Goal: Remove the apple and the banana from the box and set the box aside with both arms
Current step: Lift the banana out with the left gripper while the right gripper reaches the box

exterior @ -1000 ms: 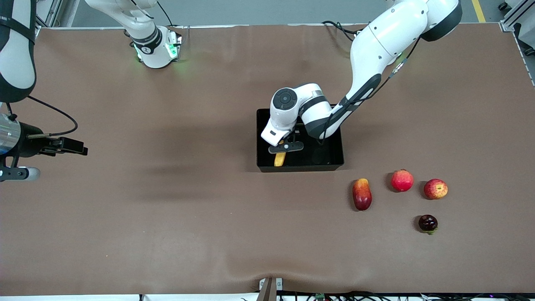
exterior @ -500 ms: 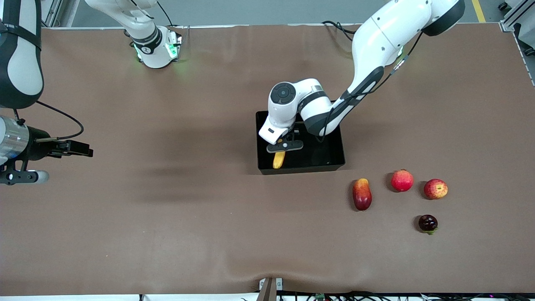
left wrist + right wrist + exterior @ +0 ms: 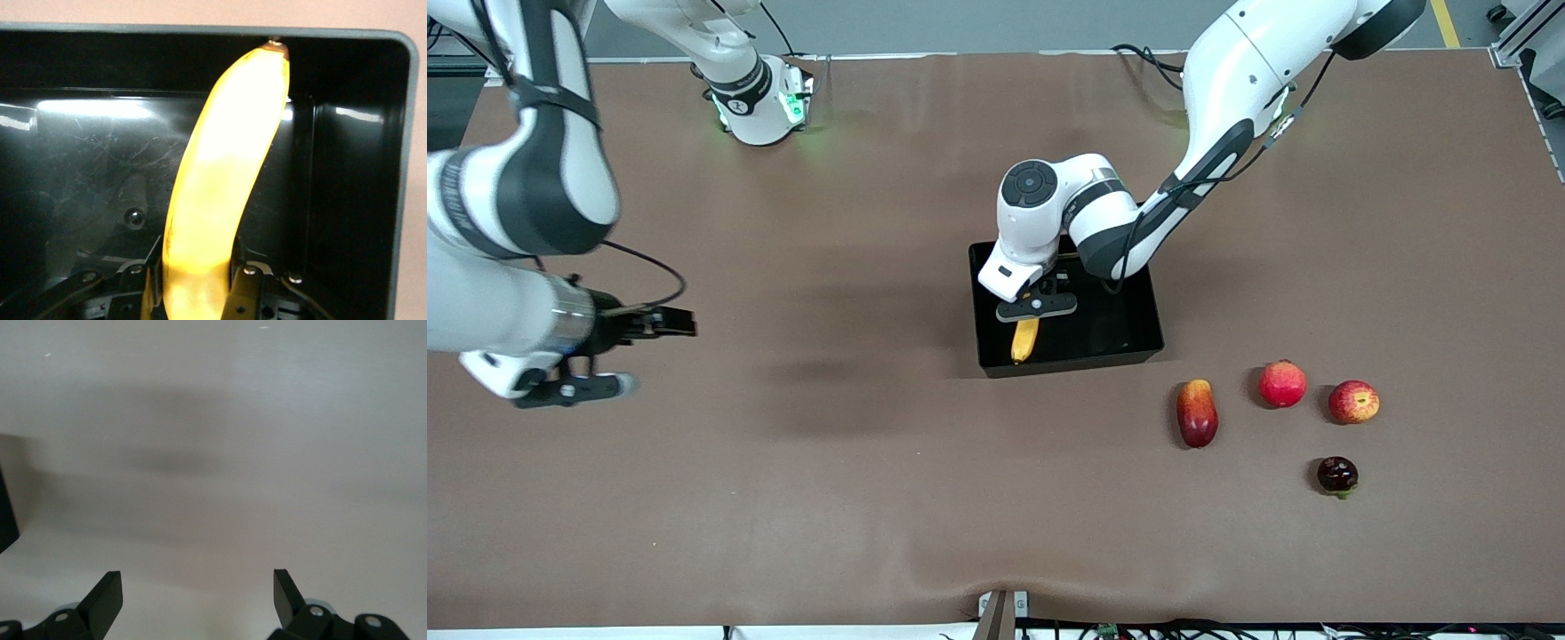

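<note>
**Banana held over the box, right arm out over bare table**

Front view first: the left gripper (image 3: 1037, 302) sits over the black box (image 3: 1138, 348), at the corner of it toward the right arm's end of the table. Its fingers are clamped on the banana (image 3: 1024, 340), which pokes out below the gripper toward the box's wall nearest the camera. Whether the banana's tip touches the box floor cannot be told from here. The apple (image 3: 1353, 401) lies on the table (image 3: 871, 498) toward the left arm's end, well apart from the box. Just beside it is a pink-red round fruit (image 3: 1282, 383), then a mango-like fruit (image 3: 1197, 412) closest to the box, and a dark red fruit (image 3: 1337, 474) nearer the camera than all three. The right gripper (image 3: 660, 324) hangs over bare table at the right arm's end, well apart from the box.

Left wrist view: now the grip is plain. The banana (image 3: 220, 180) runs up from between the fingers (image 3: 243, 293), its stem tip right at the box's rim (image 3: 200, 28), close to a corner. The front view hides that.

Right wrist view: the fingertips (image 3: 101, 599) stand wide apart, nothing between them, plain table (image 3: 220, 420) below. A dark edge at one side may be the box; I cannot tell.
</note>
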### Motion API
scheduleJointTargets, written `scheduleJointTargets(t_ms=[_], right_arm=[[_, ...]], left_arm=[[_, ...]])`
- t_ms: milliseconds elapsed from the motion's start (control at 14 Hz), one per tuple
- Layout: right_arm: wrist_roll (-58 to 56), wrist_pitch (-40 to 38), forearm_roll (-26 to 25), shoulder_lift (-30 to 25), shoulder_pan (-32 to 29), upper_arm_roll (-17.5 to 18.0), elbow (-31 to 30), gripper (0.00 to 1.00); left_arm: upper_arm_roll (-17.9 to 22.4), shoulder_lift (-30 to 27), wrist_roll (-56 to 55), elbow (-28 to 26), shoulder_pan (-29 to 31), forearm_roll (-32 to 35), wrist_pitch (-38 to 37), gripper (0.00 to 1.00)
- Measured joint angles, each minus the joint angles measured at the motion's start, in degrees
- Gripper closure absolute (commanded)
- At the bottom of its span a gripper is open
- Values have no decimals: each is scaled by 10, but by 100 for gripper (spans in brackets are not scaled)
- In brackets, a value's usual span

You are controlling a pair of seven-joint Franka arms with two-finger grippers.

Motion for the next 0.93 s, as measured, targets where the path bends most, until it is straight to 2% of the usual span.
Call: scheduleJointTargets(t_ms=[357,500,714,929], right_arm=[[0,51,3,11,67,1,0,0],[0,72,3,17,92,1,0,0],[1,83,3,20,94,-3,0,0],[0,88,3,21,93,-6,0,0]], left_arm=[[0,-13,1,4,3,0,-5,100],[0,-33,10,12,5,-1,-34,100],[-1,-74,44,30,17,-22,-88,100],[-1,-120,116,36,55,-66,-112,100]])
